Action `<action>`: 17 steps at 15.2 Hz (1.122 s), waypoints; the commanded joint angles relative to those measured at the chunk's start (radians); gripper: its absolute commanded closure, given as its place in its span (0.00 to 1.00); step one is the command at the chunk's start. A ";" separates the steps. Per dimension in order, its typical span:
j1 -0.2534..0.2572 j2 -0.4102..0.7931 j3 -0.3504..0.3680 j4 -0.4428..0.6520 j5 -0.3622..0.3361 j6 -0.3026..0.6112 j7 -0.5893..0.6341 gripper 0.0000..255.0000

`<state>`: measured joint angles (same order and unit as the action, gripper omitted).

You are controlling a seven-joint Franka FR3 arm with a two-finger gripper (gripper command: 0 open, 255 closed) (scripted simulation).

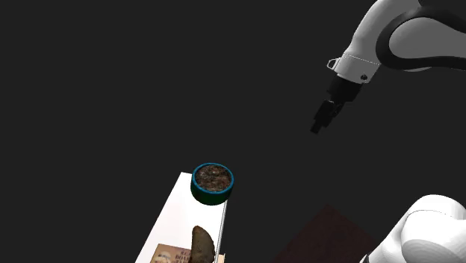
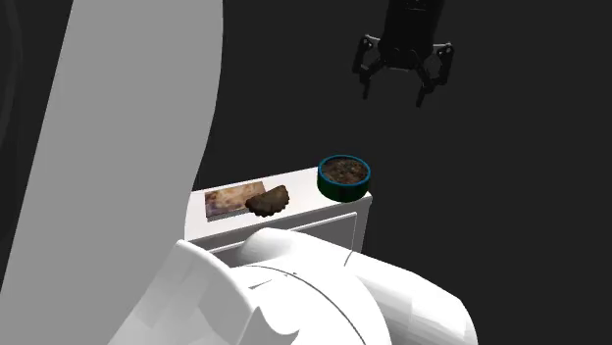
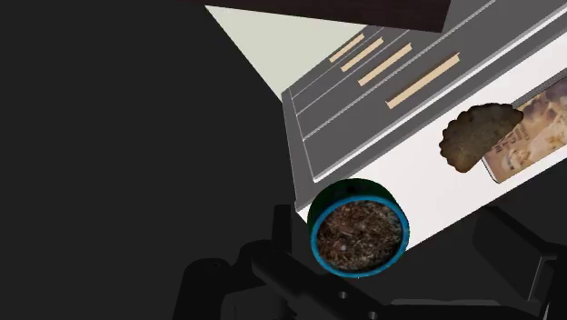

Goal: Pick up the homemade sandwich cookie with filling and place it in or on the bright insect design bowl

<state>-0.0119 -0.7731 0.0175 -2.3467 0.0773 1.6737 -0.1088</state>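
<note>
The gripper (image 2: 396, 90) hung high over the bowl (image 2: 344, 174) and well apart from it, its fingers (image 2: 430, 80) spread wide and holding nothing. That looked like a hand readied for an approach rather than one busy with a grasp. The bowl, dark green outside with a blue rim and a brown speckled inside, stood at one corner of the white worktop (image 2: 306, 196), close to both edges. This left its mouth open from above, but it also meant a nudge could probably have pushed it off. The cookie (image 2: 268, 201), brown with a scalloped rim, lay further along the same worktop, near the bowl but not touching it. One edge rested over a printed card (image 2: 230, 199) beyond it, so it likely sat a little tilted rather than flat. In the wrist view the bowl (image 3: 357, 235) sat between the fingers while the cookie (image 3: 474, 135) lay off to the side, past the bowl. The hand was therefore aimed more at the goal than at the thing to be lifted. The pickup had not begun, by my reading. The next move would call for shifting away from the bowl toward the cookie and descending with the open fingers set across its thin body. The card underneath could slide or come up with it. Drawer fronts (image 3: 382, 100) showed below the bowl's corner.
</note>
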 commanded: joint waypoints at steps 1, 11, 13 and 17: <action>0.000 0.000 0.000 0.000 0.000 0.000 0.000 0.00; 0.011 0.120 0.302 -0.070 0.043 0.152 0.360 0.00; 0.007 0.169 0.363 -0.064 0.042 0.183 0.436 0.00; -0.013 0.291 0.487 -0.032 0.019 0.239 0.597 0.00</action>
<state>-0.0183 -0.5196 0.4700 -2.3968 0.1046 1.9013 0.4401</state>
